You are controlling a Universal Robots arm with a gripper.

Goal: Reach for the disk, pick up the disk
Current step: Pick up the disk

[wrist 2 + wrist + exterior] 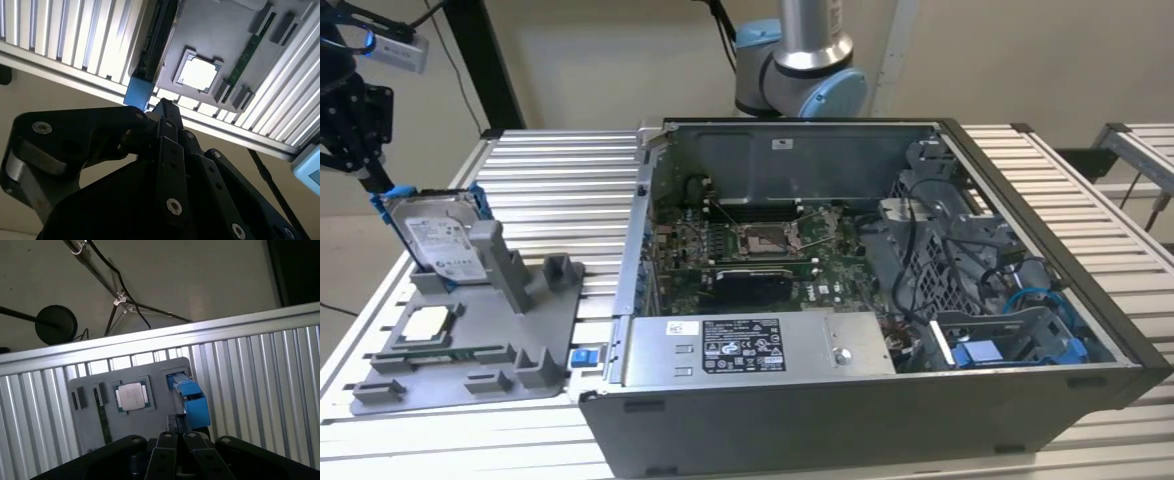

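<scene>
A ribbed aluminium table [560,180], built of parallel silver slats, carries everything; its slats also run across both wrist views [60,35] [260,380]. Towards the exterior view's left, a flat grey moulded fixture plate [544,325] [220,30] [87,432] lies directly on the slats. Just beside it, to the exterior view's right, an open desktop computer case [854,425] rests on its side, taking up most of the tabletop.

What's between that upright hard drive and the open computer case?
In the exterior view: the grey holder's posts beside the disk, then bare table slats up to the computer case.
</scene>
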